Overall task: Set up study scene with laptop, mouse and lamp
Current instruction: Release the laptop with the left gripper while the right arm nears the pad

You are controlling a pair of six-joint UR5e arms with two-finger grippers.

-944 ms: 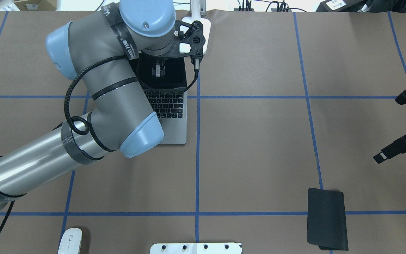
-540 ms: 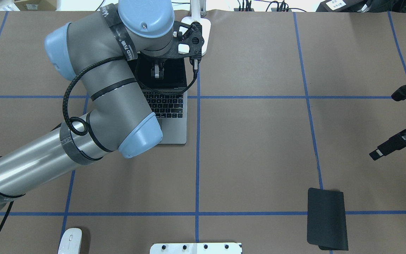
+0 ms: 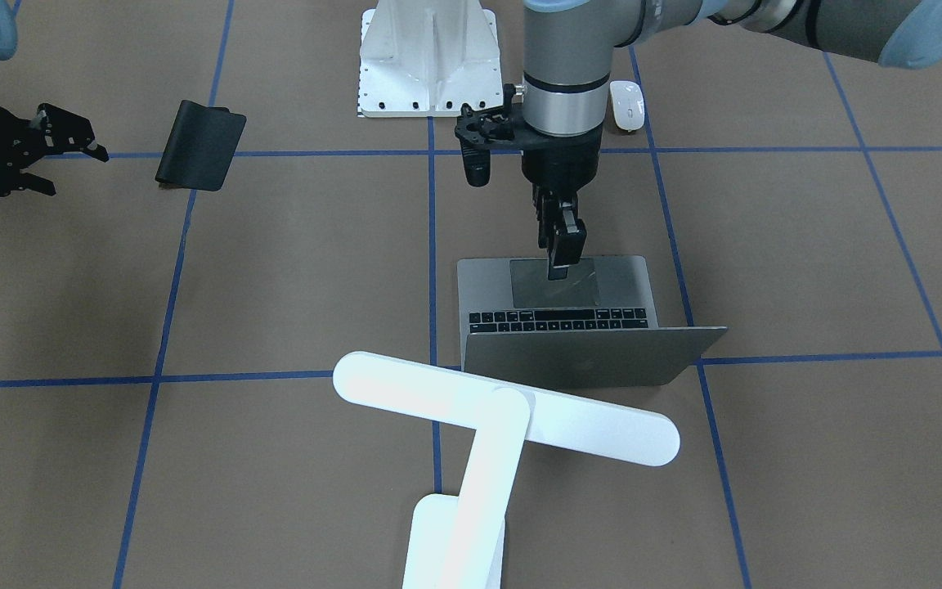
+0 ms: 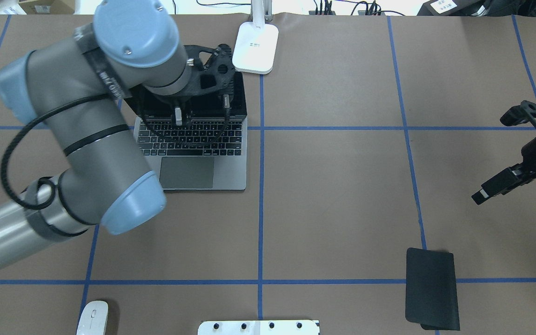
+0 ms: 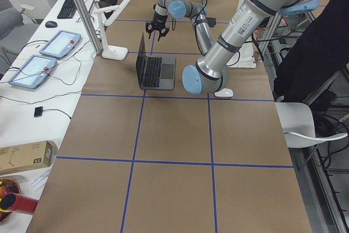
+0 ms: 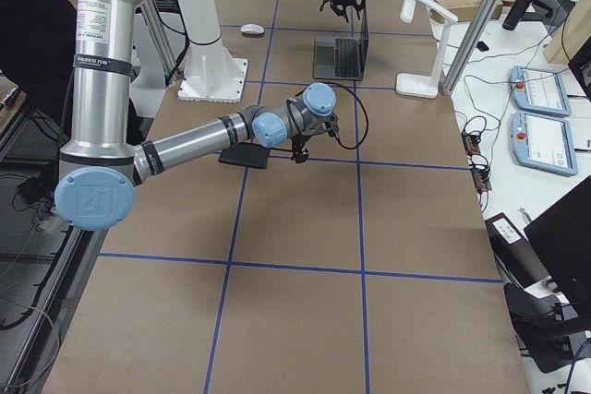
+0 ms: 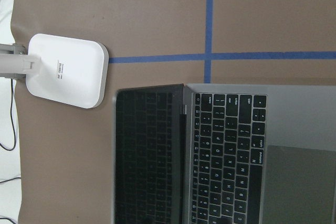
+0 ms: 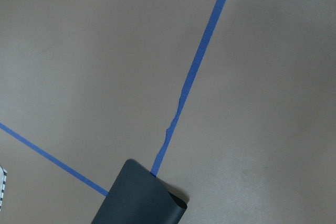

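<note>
The mouse point(image 4: 92, 318) lies at the near left edge of the table point(image 4: 333, 209), well apart from everything else and untouched.

Next to the right, the left arm has changed position. Half a second ago its wrist covered the top of the screen and part of the lamp base. It has now swung left and back toward me, and the whole base of the lamp point(image 4: 255, 46) is exposed. The laptop point(image 4: 231, 172) stands open at far left-centre, screen upright, just beside the lamp base. I judge the lid-opening step complete and the arm to be retreating.

Pose: the left wrist is tilted a little off straight down. The left gripper point(image 3: 558, 270) hangs above the keyboard deck, clear of it, with its fingers about half open and holding nothing.

Further right, the black mouse pad point(image 4: 432, 288) lies at near right. The mouse has yet to be brought across to the laptop.

At the right edge, the right gripper point(image 4: 479, 196) has drifted slightly inward and hangs tilted over bare table. I cannot tell its finger spacing.
</note>
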